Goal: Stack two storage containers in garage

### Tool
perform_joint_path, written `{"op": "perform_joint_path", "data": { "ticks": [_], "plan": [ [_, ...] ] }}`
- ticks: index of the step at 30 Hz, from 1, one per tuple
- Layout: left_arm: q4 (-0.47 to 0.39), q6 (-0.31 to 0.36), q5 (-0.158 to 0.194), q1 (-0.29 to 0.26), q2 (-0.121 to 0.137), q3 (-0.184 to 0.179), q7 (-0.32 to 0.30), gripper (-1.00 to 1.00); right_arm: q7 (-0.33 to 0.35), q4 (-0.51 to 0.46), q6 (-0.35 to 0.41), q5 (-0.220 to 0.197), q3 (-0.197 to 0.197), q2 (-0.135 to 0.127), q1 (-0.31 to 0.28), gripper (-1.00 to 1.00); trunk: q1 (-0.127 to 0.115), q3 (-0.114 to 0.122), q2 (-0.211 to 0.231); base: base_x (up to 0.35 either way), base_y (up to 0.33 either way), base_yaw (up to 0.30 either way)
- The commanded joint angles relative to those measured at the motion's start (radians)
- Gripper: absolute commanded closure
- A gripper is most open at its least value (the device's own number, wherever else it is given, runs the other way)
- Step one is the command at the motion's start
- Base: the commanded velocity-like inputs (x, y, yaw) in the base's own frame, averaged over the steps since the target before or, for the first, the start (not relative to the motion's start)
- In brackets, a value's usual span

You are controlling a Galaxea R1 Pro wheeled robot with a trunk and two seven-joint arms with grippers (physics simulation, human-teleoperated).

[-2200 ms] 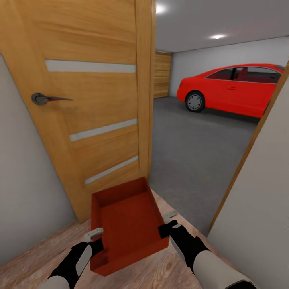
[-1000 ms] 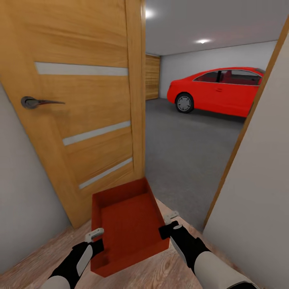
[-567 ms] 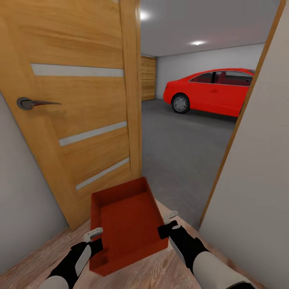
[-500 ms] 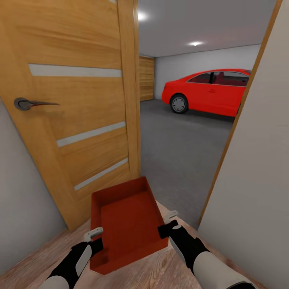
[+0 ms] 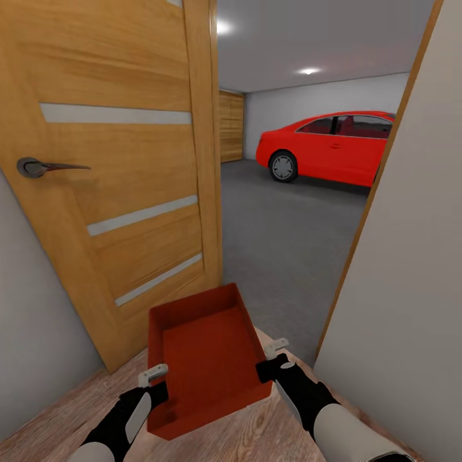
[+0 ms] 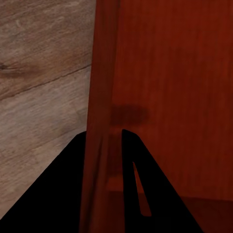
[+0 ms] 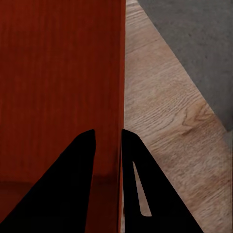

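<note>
Carrying step: left gripper [image 5: 153, 378] and right gripper [image 5: 269, 359] each pinch a side wall of 1 shallow orange-red open-top bin [image 5: 204, 356]. Next, I judge, drive toward 1 o'clock between wooden slatted door [image 5: 115, 167] and door frame [image 5: 378, 173] onto grey concrete floor [image 5: 289, 237].

Both arms reach forward and low in the head view, the forearms black with white covers, each one angled inward. The left claw [image 5: 156, 380] is clamped on the left wall of the storage container [image 5: 204, 356], one finger [image 6: 133, 184] inside the wall and the other outside (the left wrist view shows the wall pinched between them). The right claw [image 5: 269, 360] grips the right wall in the same way, its two fingers [image 7: 82, 184] closed against the wall from both sides.
</note>
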Motion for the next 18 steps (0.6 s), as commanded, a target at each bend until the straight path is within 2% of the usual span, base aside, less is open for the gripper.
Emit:
{"op": "perform_joint_path", "data": {
  "ticks": [1, 8, 18],
  "plan": [
    [-0.003, 0.006, 0.005, 0.006, 0.005, 0.0, 0.008, 1.0, 0.002, -0.001, 0.007, 0.015, -0.001, -0.002, -0.003, 1.0, 0.0, -0.001, 0.0, 0.0, 0.0, 0.0],
    [-0.001, 0.007, 0.01, 0.008, 0.007, 0.0, 0.008, 1.0, 0.001, -0.003, 0.007, 0.017, 0.0, 0.0, 0.006, 1.0, 0.0, -0.001, 0.0, -0.007, 0.0, 0.0],
    [0.0, 0.009, 0.012, 0.008, 0.01, 0.0, 0.008, 1.0, 0.003, -0.004, 0.008, 0.017, 0.001, 0.002, 0.009, 1.0, 0.0, -0.001, 0.0, -0.258, 0.0, 0.0]
  ]
}}
